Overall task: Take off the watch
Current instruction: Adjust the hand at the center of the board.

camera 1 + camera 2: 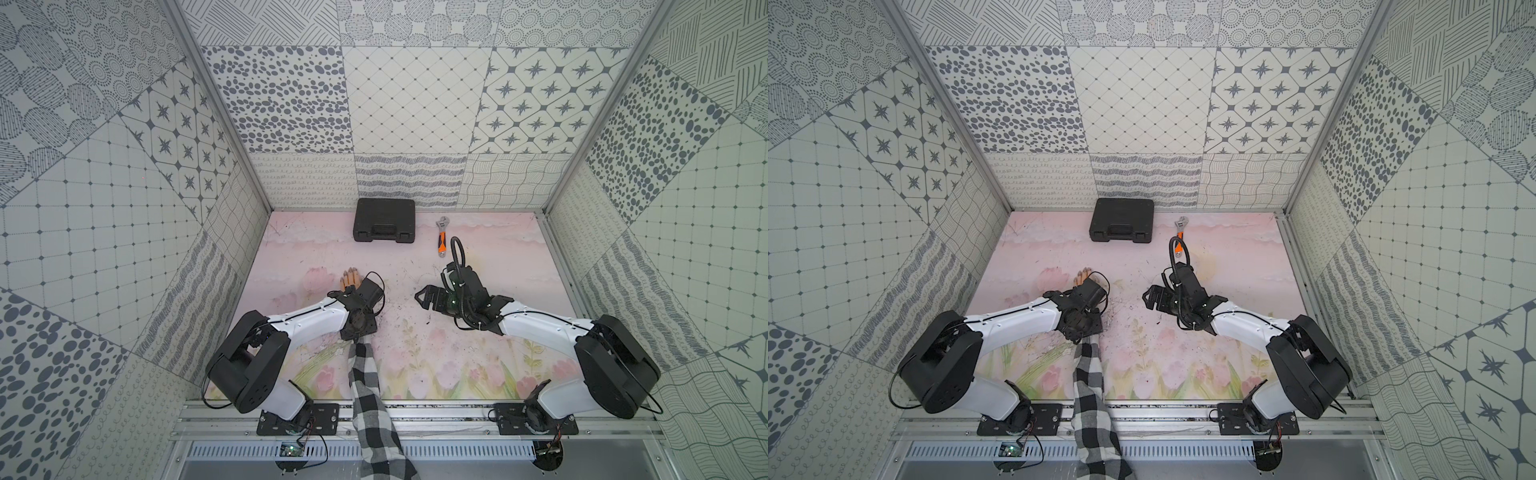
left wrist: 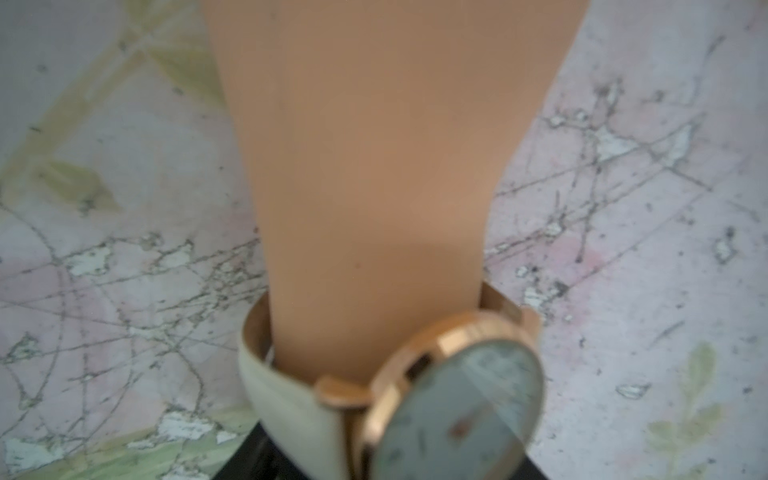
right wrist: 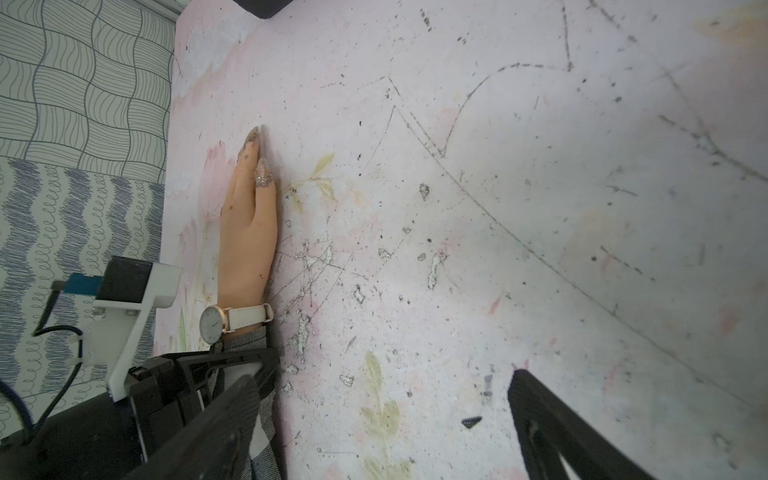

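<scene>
left claw clamps the black-and-white checked sleeve just behind the round white-faced, pale-strapped wristwatch; the wide-open right claw should pinch its strap gently.

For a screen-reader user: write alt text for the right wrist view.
A wristwatch with round white face and pale white strap circles the wrist of a flesh-toned mannequin hand lying on a scuffed pink floral tabletop. Beside it, the left end effector clamps the checked-sleeved forearm; the right end effector, open, frames the foreground.

Watch, round white face, pale strap, worn around mannequin wrist
</scene>
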`<action>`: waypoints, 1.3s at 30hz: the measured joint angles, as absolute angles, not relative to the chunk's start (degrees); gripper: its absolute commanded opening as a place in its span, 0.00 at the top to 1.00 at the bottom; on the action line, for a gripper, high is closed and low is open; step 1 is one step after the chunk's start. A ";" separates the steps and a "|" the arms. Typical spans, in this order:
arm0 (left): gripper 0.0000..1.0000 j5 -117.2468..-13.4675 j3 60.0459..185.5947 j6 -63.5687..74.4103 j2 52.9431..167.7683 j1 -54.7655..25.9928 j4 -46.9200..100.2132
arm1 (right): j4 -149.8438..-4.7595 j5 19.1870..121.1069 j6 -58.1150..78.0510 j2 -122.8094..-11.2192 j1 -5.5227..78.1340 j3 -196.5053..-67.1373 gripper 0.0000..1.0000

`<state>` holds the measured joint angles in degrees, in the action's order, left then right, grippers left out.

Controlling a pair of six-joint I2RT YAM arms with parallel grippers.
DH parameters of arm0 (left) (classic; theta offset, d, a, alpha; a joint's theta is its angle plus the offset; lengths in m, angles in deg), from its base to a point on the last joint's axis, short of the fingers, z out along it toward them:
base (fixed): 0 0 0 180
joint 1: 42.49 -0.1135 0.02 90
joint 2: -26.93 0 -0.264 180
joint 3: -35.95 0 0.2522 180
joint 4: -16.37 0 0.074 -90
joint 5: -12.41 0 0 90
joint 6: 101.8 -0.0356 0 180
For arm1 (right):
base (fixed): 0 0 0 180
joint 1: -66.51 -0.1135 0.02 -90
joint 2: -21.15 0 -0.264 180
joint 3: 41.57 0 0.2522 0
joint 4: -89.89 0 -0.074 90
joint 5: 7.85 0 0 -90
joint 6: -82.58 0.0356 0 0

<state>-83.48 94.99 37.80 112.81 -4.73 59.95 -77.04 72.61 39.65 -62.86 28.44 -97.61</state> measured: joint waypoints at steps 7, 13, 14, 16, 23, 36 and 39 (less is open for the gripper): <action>0.63 -82.06 97.35 36.47 113.10 -2.04 59.58 | -81.72 69.11 41.77 -65.55 28.44 -97.59 0.04; 0.63 -80.31 98.58 36.03 113.08 0.21 58.58 | -87.29 66.27 44.99 -68.91 28.44 -97.31 0.04; 0.63 -80.00 98.77 36.06 113.05 0.58 58.33 | -88.56 65.81 45.79 -69.48 28.44 -97.18 0.04; 0.63 -79.56 99.01 36.06 112.94 1.33 57.64 | -91.01 65.04 47.24 -70.86 28.44 -96.83 0.04; 0.63 -78.06 100.06 36.14 112.53 3.80 56.02 | -97.32 63.34 51.43 -75.40 28.44 -96.59 0.06; 0.64 -76.83 102.73 37.15 113.58 7.69 54.77 | -104.80 61.15 56.33 -81.26 28.44 -98.55 0.19; 0.64 -76.50 103.15 37.26 114.02 8.21 54.27 | -106.81 60.56 57.51 -82.03 28.44 -98.68 0.31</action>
<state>-76.50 103.15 37.26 114.02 8.21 54.27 -106.81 60.56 57.51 -82.03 28.44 -98.68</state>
